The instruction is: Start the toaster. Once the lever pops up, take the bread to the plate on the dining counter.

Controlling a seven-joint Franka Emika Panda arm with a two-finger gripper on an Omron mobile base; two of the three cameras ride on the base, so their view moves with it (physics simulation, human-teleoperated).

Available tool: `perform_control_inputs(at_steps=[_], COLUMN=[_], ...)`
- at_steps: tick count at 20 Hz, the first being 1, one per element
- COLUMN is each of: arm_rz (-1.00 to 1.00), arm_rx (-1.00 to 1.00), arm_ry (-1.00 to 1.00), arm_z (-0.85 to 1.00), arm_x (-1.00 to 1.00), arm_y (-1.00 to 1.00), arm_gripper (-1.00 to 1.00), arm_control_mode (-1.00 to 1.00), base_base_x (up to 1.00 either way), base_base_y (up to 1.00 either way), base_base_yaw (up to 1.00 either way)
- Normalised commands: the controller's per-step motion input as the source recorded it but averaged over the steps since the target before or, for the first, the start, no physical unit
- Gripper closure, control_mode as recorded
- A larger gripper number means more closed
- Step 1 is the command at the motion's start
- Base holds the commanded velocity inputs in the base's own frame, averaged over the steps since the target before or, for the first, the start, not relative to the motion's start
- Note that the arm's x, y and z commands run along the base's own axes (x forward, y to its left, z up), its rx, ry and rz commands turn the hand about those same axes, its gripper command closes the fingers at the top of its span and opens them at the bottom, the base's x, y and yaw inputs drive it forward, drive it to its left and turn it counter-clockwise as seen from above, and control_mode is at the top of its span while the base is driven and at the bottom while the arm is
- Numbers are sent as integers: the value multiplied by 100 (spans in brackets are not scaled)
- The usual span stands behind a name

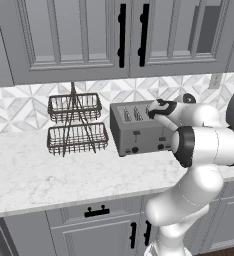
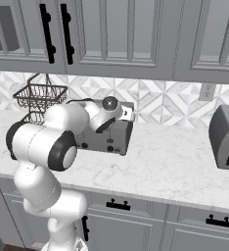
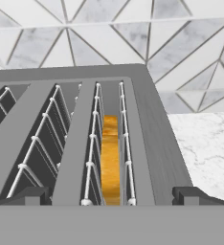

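Note:
The grey four-slot toaster [image 1: 139, 134] [image 2: 115, 138] stands on the marble worktop against the tiled wall. In the hand view I look down into the toaster [image 3: 154, 143]. The bread [image 3: 110, 158], golden-brown along its top edge, sits deep in the slot nearest the toaster's right side. My gripper [image 3: 111, 197] hovers just above that end of the toaster, open, its fingertips [image 3: 30, 195] spread wide on either side of the bread's slot and holding nothing. From the base views the gripper [image 1: 154, 110] [image 2: 124, 114] is over the toaster's top. The plate and the dining counter are out of view.
A two-tier wire basket rack [image 1: 77, 125] [image 2: 39, 98] stands left of the toaster. A boxy grey appliance [image 2: 226, 137] sits at the far right of the worktop [image 2: 175, 162]. Grey wall cabinets [image 1: 124, 35] hang low above. A wall outlet [image 2: 207, 91] is on the tiles.

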Motion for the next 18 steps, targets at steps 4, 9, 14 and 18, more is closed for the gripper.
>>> perform_control_inputs(at_steps=[4,9,14,18], arm_rz=[0,0,0,0], arm_rx=[0,0,0,0], arm_ry=[0,0,0,0], arm_z=[0,0,0,0], arm_x=[0,0,0,0], arm_y=[0,0,0,0], arm_gripper=[-100,-100,-100,-100], arm_control_mode=[-100,-100,-100,-100], base_base_x=[0,0,0,0], base_base_y=[0,0,0,0], base_base_yaw=[0,0,0,0])
